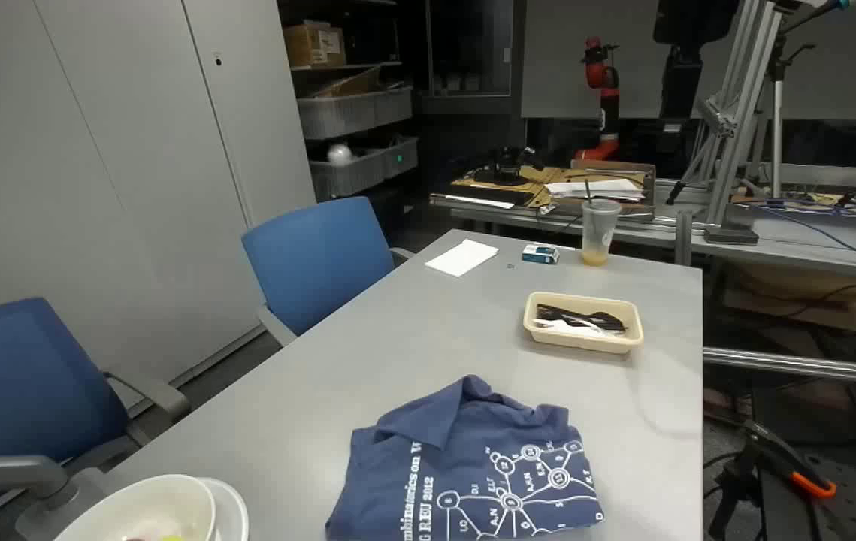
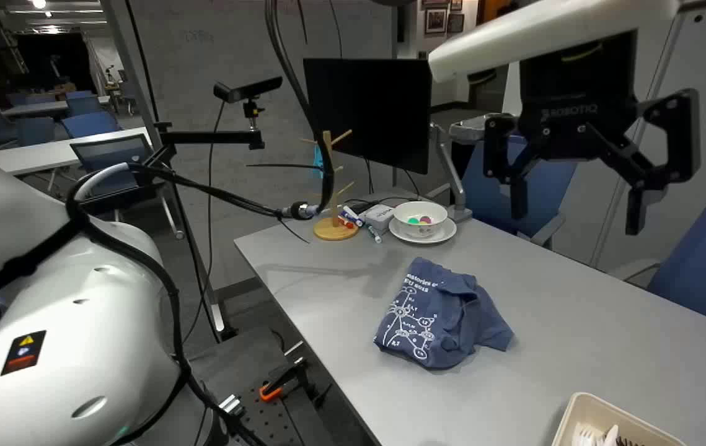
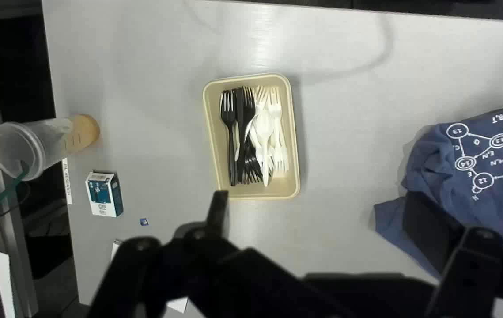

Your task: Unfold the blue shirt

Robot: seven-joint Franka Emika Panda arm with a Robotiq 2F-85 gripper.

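The blue shirt lies folded and rumpled on the grey table, its white letters and line graphics facing up, in both exterior views: blue shirt (image 1: 503, 481), blue shirt (image 2: 436, 319). A loose flap of cloth sticks out on one side. At the right of the wrist view the shirt (image 3: 489, 207) is cut off by the frame edge and partly covered by a finger. My gripper (image 2: 578, 209) hangs in the air well above the table, fingers wide apart with nothing between them. In the wrist view, bare tabletop shows between the fingertips of the gripper (image 3: 322, 216).
A beige tray (image 3: 264, 192) of black and white plastic cutlery sits near the shirt. Beyond it stand a plastic cup (image 1: 599, 225) and a small box (image 1: 540, 254). A white bowl (image 2: 418, 230) on a plate, a wooden stand (image 2: 335, 230) and a monitor (image 2: 368, 118) occupy the opposite end.
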